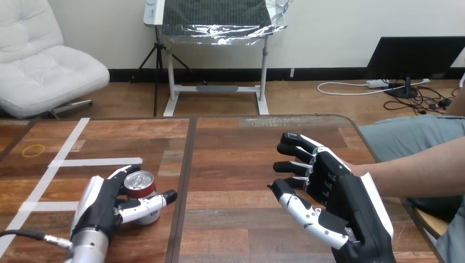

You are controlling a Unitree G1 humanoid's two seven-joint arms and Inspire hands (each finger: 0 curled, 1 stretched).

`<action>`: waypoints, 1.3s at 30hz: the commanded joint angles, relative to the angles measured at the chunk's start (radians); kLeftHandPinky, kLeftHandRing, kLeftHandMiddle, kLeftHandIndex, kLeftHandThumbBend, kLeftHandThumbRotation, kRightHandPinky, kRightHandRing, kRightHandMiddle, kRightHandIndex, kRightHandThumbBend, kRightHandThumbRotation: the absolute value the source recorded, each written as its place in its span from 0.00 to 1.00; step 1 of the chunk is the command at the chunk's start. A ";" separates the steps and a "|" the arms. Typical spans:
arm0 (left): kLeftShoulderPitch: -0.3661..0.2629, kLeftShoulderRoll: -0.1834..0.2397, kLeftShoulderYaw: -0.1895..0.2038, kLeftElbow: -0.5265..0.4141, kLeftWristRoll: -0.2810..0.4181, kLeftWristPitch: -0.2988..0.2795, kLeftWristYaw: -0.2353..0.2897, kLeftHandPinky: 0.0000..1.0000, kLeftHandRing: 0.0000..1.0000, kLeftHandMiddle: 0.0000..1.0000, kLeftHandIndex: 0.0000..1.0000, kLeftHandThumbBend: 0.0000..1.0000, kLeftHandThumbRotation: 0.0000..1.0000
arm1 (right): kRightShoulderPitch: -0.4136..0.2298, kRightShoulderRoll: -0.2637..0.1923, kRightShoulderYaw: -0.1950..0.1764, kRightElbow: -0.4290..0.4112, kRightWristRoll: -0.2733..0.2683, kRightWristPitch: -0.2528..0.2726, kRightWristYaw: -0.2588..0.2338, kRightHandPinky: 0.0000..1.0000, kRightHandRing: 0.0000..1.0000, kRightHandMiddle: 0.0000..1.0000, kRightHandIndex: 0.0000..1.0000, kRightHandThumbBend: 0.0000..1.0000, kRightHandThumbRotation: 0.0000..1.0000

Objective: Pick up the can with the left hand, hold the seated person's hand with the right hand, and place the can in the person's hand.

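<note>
The can [139,184] stands upright on the table [236,164], near its front left part, just left of the dark seam [185,181] that runs from front to back. The left hand [101,205] is wrapped round the can from the left. Its fingers [122,172] curl behind the can's far side and its thumb [147,207] lies across the near side, so the can sits between them with its silver top and a band of red wall showing above the thumb. The can's base looks to be on the wood, though the thumb hides part of it. White tape [93,162] lies on the table just beyond and to the left of this hand, and a thin yellow ring [34,149] lies farther off, toward the far left corner. The right hand [340,192] is over the right half of the table, well apart from the can, with its white-shelled back to the right. Its fingers [296,143] are spread, only lightly bent and pointing left, and its thumb [299,205] is stretched out below them, with nothing seen between them, so this hand is released. The person's forearm [417,172] reaches in from the right edge and meets the back of the right hand. The person's wrist end passes behind the right hand, and whether the two touch cannot be told.
</note>
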 commanded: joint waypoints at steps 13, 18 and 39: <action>0.043 -0.009 0.036 -0.068 -0.047 -0.080 0.036 0.77 0.82 0.83 0.83 0.80 0.30 | -0.046 0.013 -0.009 -0.039 0.004 -0.010 -0.002 0.63 0.72 0.80 0.81 0.46 0.00; 0.050 -0.023 0.046 -0.028 -0.039 -0.158 0.112 0.66 0.71 0.74 0.74 0.77 0.16 | -0.047 0.017 -0.009 -0.036 0.003 -0.015 -0.005 0.63 0.72 0.80 0.81 0.46 0.00; 0.047 -0.013 0.019 0.127 0.030 -0.395 0.291 0.40 0.44 0.48 0.53 0.69 0.00 | -0.046 0.021 -0.011 -0.035 0.012 -0.019 -0.006 0.63 0.72 0.79 0.80 0.46 0.00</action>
